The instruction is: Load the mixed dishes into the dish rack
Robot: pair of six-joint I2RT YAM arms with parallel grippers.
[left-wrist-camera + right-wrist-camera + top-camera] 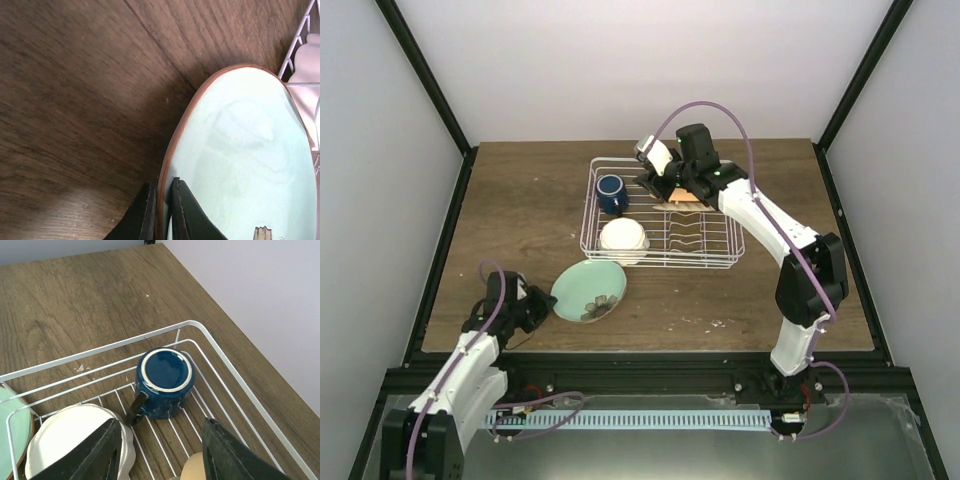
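Gripping the mint-green plate [588, 291] by its left rim with the left end effector [161, 192], fingers [137, 217] drawn narrow on either face of the edge, toward the near-left part of the table [520, 200], just off the near-left corner of the dish rack [660, 264]. Not yet racked, so likely mid-step on that plate: grasp made, lift and carry to come. Calls next for raising the rim clear of the wood, tipping the plate upright, and threading it between free tines without knocking the wire. Further right, inside the rack: dark blue mug [611, 193] mouth-down in the far-left corner, small white scalloped dish [623, 237] just nearer, by the near wall. Then, over the rack's far middle, right end effector [162, 452] part open, holding nothing, above a sliver of orange-yellow plate [687, 201], seemingly already in the slots; too little showing to judge how it sits. Best drawn back toward the right edge before bringing the green plate in.
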